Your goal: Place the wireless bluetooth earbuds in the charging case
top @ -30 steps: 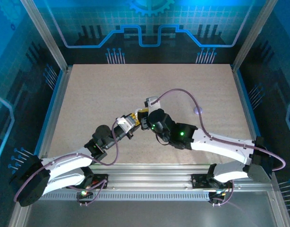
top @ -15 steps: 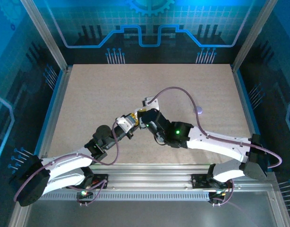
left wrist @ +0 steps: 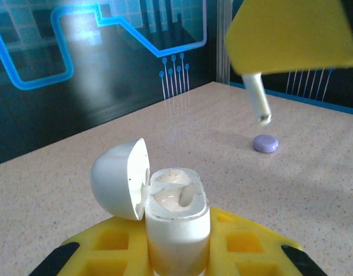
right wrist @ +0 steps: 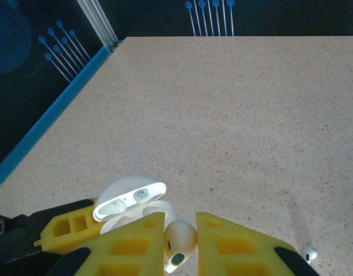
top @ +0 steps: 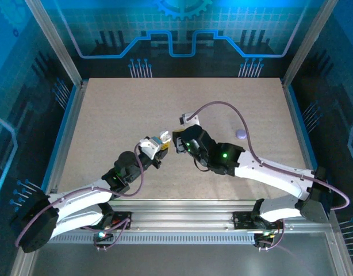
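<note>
While the left fingers point(left wrist: 116, 248) clamp the white egg-shaped plastic charging case point(left wrist: 176, 224), lid open, the right fingers point(right wrist: 237, 247) pinch a white earbud point(right wrist: 179, 241) nearby — a tilted stem could catch the rim and slip free.

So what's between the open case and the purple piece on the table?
The right gripper holding a white earbud sits between the case and the purple piece, clearest in the top view.
</note>
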{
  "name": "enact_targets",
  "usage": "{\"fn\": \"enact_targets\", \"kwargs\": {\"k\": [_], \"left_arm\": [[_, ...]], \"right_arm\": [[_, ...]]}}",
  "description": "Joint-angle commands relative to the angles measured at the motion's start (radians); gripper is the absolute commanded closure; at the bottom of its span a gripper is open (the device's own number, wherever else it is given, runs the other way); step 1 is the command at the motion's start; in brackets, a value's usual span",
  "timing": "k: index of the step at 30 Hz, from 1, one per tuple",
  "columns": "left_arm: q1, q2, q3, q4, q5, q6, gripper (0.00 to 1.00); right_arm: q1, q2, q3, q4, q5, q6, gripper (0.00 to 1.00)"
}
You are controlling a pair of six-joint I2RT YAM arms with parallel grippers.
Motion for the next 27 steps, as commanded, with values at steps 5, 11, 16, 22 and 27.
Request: {"fn": "enact_targets", "kwargs": {"k": [5, 11, 16, 22, 27], "left_arm": [[-0.002, -0.028, 0.024, -0.110, -0.080, -0.092, 0.89], [-0.002, -0.051, 0.014, -0.149, -0.079, -0.118, 0.89], [-0.002, -0.053, 0.017, -0.178, -0.076, -0.129, 0.89], [-0.001, -0.034, 0.035, -0.190, -0.072, -0.132, 0.89], [-0.002, -0.018, 0.052, -0.195, -0.070, -0.129, 0.89]], "right_arm": [[-0.135, -0.001, -0.037, -0.170, -0.181, 0.061, 0.82], [-0.279, 0.032, -0.094, -0.265, -0.332, 0.024, 0.82], [-0.380, 0.091, -0.149, -0.313, -0.401, 0.010, 0.82], [-0.472, 0.173, -0.180, -0.339, -0.465, 0.008, 0.81], [-0.515, 0.234, -0.160, -0.406, -0.498, -0.001, 0.80]]}}
